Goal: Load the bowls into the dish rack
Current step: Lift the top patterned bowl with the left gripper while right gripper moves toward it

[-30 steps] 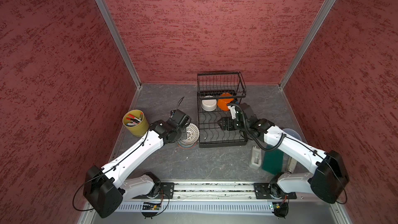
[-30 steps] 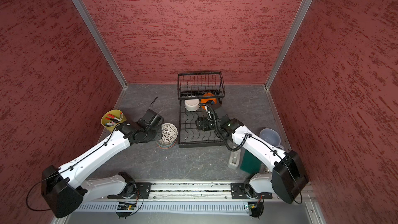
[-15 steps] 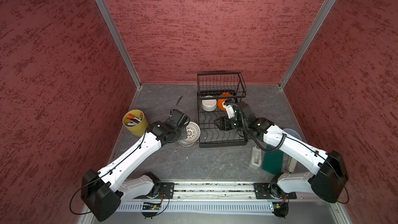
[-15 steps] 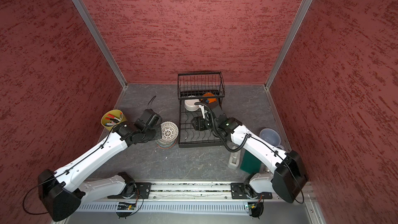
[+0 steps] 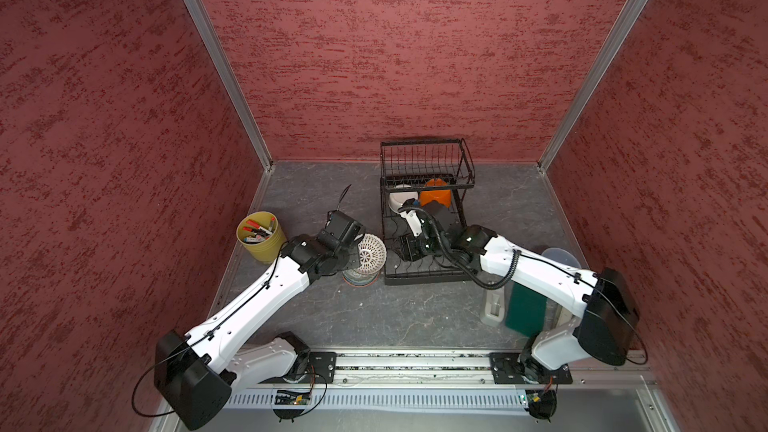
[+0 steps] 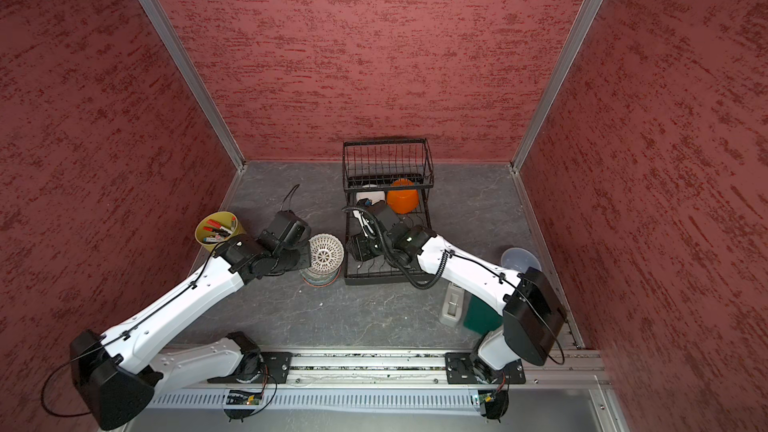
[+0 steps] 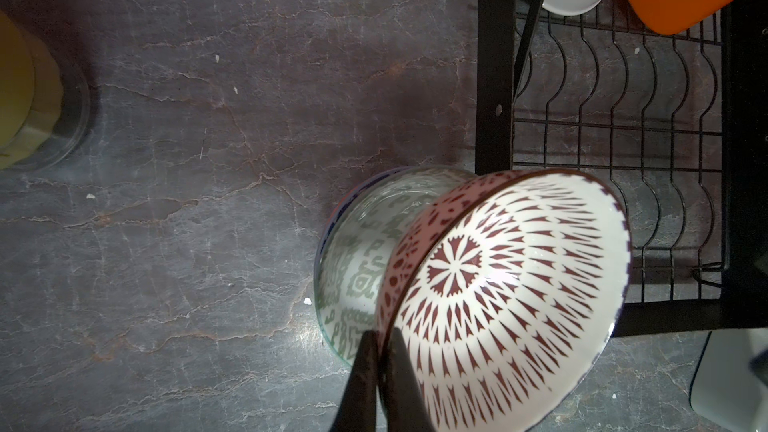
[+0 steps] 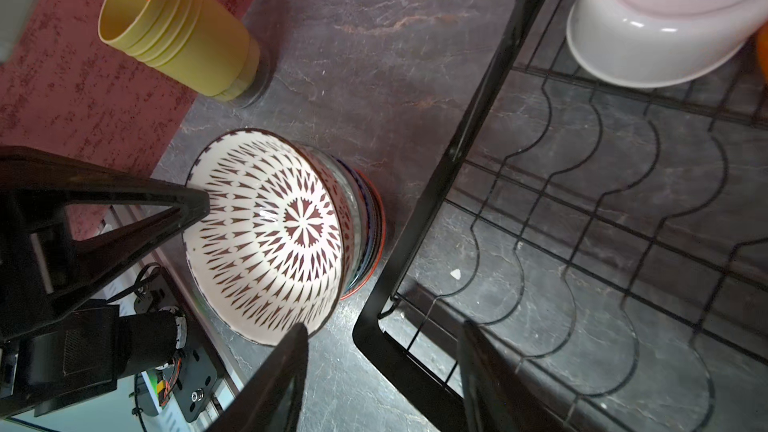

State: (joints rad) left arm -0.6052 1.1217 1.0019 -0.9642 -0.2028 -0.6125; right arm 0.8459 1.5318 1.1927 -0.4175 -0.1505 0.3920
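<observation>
My left gripper (image 7: 380, 332) is shut on the rim of a white bowl with a red pattern (image 7: 507, 297), which it holds tilted on edge over a stack of bowls (image 5: 360, 277) left of the dish rack (image 5: 424, 278). A pale green bowl (image 7: 357, 259) tops that stack. My right gripper (image 8: 382, 326) is open above the rack's front left corner, close to the tilted bowl (image 8: 266, 234), with nothing between its fingers. In the rack's back lean a plain white bowl (image 5: 401, 200) and an orange bowl (image 5: 435, 198). Both top views show the held bowl (image 6: 326, 254).
A yellow-green cup of markers (image 5: 261, 235) stands by the left wall. A clear tub (image 5: 559, 257), a green sponge (image 5: 525, 309) and a pale dispenser (image 5: 494, 305) sit under the right arm. The rack's raised basket (image 5: 426, 160) is at the back.
My right gripper has moved left across the rack toward the held bowl and its jaws have narrowed. The left gripper still holds the patterned bowl, barely shifted.
</observation>
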